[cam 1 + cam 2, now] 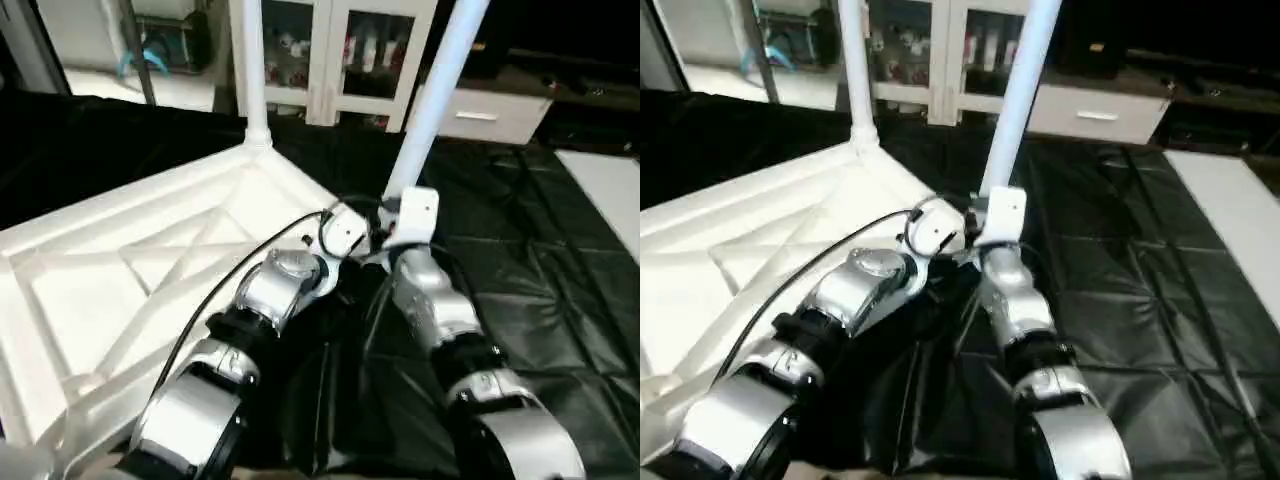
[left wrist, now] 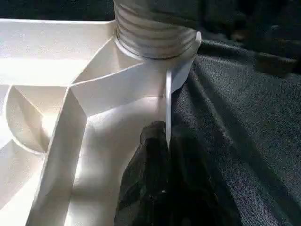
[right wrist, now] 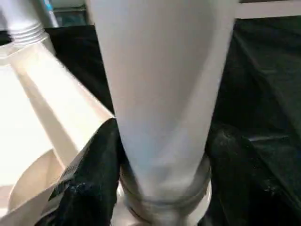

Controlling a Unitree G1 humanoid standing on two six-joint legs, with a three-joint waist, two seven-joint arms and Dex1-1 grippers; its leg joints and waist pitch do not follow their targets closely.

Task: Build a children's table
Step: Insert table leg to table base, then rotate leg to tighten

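Two grippers work at one corner of the upturned table top (image 1: 150, 260). At mid-frame of the head views the right gripper (image 3: 160, 155) has its black fingers (image 3: 89, 174) either side of the base of a white tapered leg (image 1: 430, 110), spread about as wide as the tube; whether they press on it I cannot tell. That leg rises tilted toward the upper right from the corner socket (image 3: 164, 202). Just left of it, the left gripper (image 2: 164, 141) has its fingers together, pinching the thin outer rim of the top near the same corner. In the left wrist view the leg's threaded end (image 2: 153, 33) sits in the socket just beyond the fingertips. A second leg (image 1: 248, 65) stands upright in the far corner, upper centre of the frame. Ribs cross the top's underside, which fills the left half of the frame on the black-covered bench (image 1: 540, 270). White cabinets (image 1: 350, 50) stand behind.
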